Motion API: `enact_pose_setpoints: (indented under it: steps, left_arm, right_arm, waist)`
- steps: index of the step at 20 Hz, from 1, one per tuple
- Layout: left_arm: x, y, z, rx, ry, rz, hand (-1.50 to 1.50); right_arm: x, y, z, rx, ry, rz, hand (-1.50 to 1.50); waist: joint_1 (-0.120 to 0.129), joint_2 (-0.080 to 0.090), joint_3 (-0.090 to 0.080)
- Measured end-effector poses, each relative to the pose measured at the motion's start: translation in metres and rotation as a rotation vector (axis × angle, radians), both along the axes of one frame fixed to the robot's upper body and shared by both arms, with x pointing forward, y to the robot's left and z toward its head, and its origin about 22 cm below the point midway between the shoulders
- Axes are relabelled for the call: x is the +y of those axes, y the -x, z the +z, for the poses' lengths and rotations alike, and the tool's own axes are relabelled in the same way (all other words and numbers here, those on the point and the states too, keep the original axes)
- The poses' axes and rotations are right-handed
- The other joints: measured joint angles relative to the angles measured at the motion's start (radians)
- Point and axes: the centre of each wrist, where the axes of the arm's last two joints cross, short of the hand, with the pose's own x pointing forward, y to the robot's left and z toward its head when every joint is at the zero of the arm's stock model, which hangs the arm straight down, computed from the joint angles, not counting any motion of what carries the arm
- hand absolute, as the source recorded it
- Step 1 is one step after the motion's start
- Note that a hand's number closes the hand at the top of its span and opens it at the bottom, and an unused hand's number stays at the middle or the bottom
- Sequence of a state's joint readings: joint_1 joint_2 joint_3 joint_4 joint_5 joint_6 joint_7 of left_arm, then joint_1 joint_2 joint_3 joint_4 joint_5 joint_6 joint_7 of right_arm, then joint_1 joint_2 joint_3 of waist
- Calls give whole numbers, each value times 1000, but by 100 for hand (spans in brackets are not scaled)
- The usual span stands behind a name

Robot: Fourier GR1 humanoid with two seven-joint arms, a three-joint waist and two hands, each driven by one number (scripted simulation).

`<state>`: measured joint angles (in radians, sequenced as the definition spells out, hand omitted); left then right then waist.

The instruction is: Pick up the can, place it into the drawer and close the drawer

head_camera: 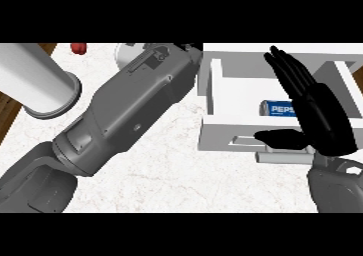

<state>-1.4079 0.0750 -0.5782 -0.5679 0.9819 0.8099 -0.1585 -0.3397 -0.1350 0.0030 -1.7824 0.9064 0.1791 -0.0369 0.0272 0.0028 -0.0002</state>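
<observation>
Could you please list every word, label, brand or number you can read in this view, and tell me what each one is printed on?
"PEPS": white letters on the blue can lying inside the open drawer; the right hand covers the rest of the word.
No other readable text shows on the white cylinder, the counter or the forearms.

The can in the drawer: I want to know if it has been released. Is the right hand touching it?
Cannot tell. In the head view the open right hand overlaps the can lying in the drawer, hiding any gap or contact.
</observation>
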Motion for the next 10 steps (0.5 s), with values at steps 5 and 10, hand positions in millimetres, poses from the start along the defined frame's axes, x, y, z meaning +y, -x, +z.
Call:
enact_pose_setpoints:
  steps: [5, 10]
  left_arm:
    - [15, -1, 0, 5, -12, 13, -150]
    - [39, -3, -2, 6, -16, 34, -150]
  right_arm:
    - [11, -34, -14, 23, 155, -13, -150]
    - [20, -63, -45, 39, 223, -66, -150]
  waist:
    - [6, -1, 0]
    - [10, -1, 0]
